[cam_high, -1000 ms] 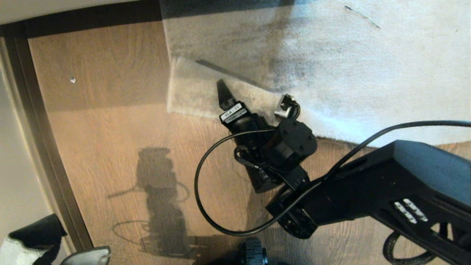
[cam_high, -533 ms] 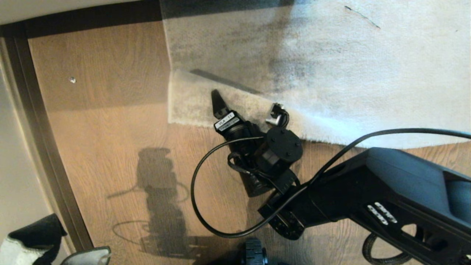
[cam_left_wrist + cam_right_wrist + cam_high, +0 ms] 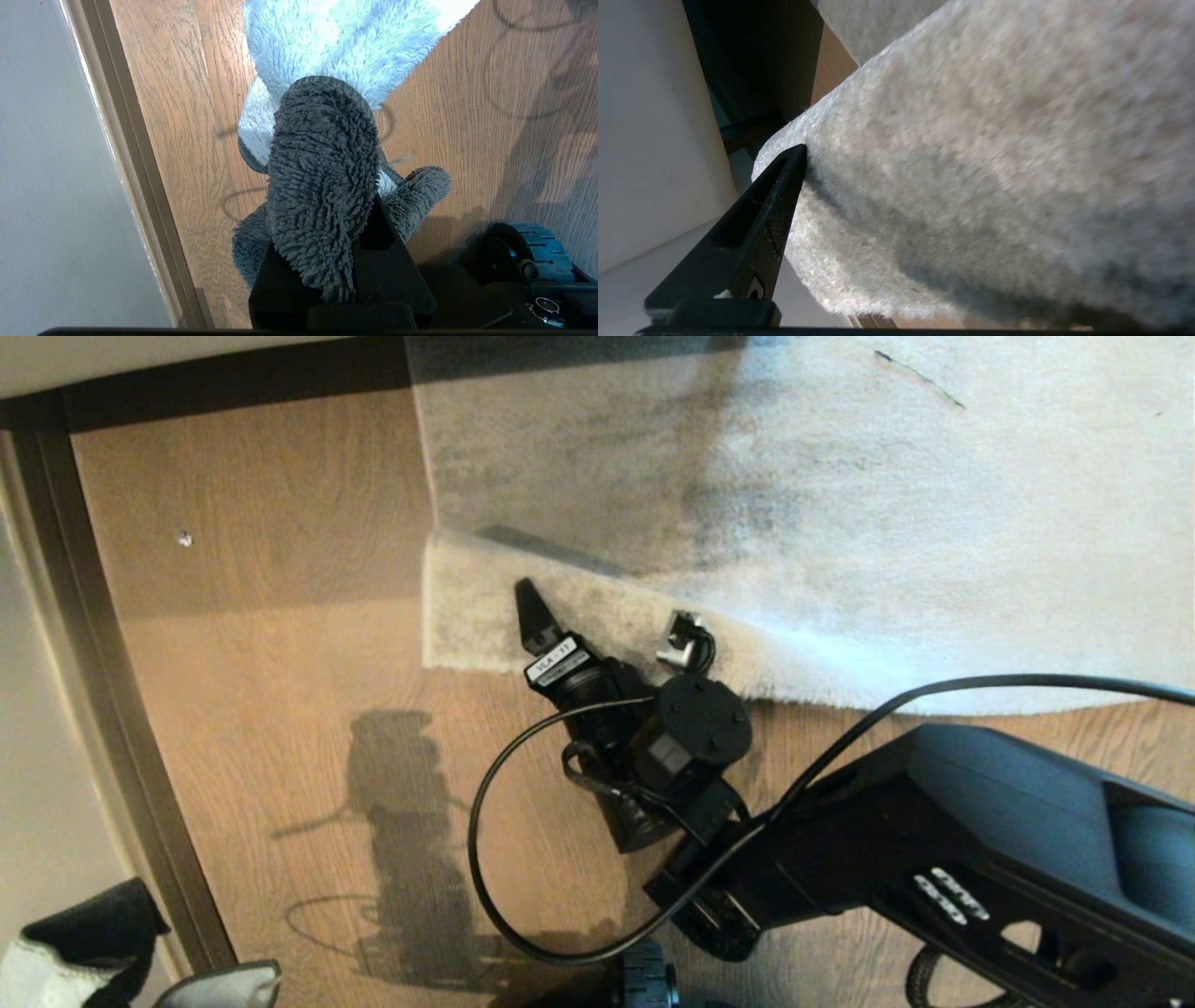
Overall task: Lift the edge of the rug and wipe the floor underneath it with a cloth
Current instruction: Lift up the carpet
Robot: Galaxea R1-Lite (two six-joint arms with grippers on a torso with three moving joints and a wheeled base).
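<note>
— So, where is the right gripper (image 3: 597, 630) sitting?
— Just left of centre in the head view, over the rug edge (image 3: 485, 658). One black finger (image 3: 534, 614) is lying on the pile near the rug's corner; the other is hidden from view. The jaws are standing wide apart and are holding nothing.
— And the rug?
— It is filling the upper right of that frame, its corner bulging up off the floor (image 3: 280, 709) with a dark shadow behind it. In the right wrist view the pile is looming close, one finger (image 3: 752, 233) touching it.
— Where is the cloth (image 3: 322, 182)?
— It is hanging in the left gripper (image 3: 341, 280), which is clamping it tight, at the centre of the left wrist view. In the head view it is peeking in at the lower left corner, beside the skirting (image 3: 112, 709).
</note>
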